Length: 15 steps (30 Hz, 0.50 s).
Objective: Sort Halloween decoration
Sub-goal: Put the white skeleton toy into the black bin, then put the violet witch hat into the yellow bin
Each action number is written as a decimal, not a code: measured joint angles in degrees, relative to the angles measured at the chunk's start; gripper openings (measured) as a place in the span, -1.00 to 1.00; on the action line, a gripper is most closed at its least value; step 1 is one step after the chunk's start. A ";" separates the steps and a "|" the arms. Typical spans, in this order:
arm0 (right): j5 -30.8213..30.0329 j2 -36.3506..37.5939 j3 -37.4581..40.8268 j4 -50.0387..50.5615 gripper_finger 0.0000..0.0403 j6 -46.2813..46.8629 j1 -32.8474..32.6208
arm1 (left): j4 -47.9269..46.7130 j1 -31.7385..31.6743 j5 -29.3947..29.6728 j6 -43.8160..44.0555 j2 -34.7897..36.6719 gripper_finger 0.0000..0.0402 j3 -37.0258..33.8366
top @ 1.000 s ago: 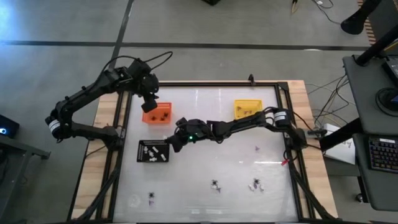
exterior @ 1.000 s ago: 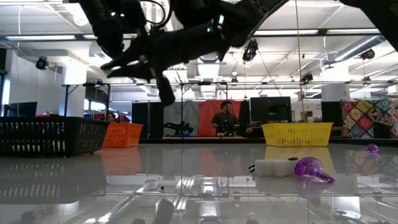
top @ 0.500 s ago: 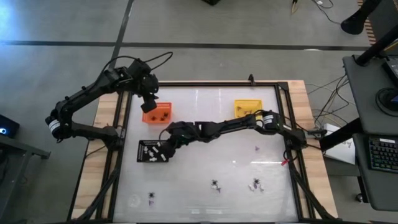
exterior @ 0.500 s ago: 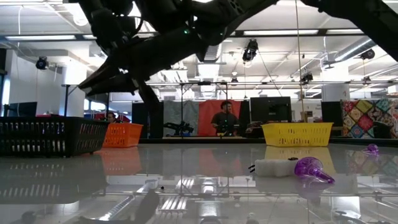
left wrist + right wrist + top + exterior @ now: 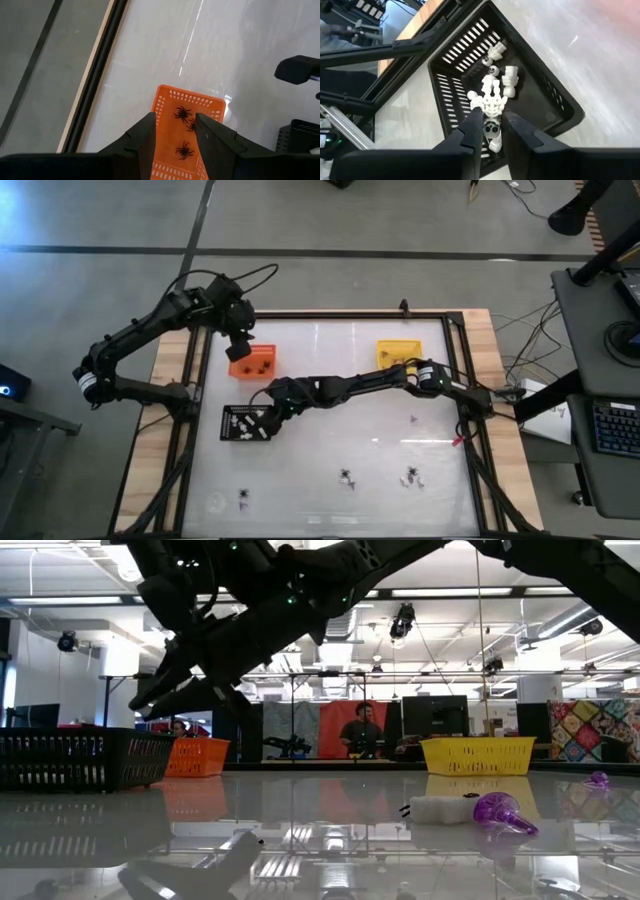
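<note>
Table: glass top; spiders and purple bits lie loose near the front edge, unsorted.
Black tray: takes white skeleton bits.
Orange tray: holds spiders.
R gripper: over black tray, fingers slightly apart, white skeleton at the tips; prob. dropping.
L gripper: waits above orange tray, fingers spread, empty.

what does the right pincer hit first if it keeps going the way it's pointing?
Probably the white skeleton pieces piled in the black tray: the right pincer points down into it, fingers parted. How far above them it is, I can't tell.
</note>
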<state>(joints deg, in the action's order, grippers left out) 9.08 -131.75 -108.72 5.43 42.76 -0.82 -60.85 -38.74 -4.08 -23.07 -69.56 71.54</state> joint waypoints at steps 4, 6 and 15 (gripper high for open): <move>0.00 -0.32 -0.85 0.26 -0.57 0.71 0.00 | -0.14 0.00 0.02 -0.02 0.00 -0.40 -0.01; 0.00 -0.32 -1.25 0.47 -0.53 0.71 0.01 | -0.14 0.00 0.01 -0.02 0.00 -0.40 -0.01; -0.05 -0.21 -8.18 13.50 -0.42 -2.61 0.61 | -3.38 0.00 0.01 -0.03 0.00 -0.40 -0.01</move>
<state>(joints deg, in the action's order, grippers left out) 9.03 -131.96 -116.90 18.93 40.14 -0.21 -64.23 -38.74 -4.06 -23.10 -69.56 71.53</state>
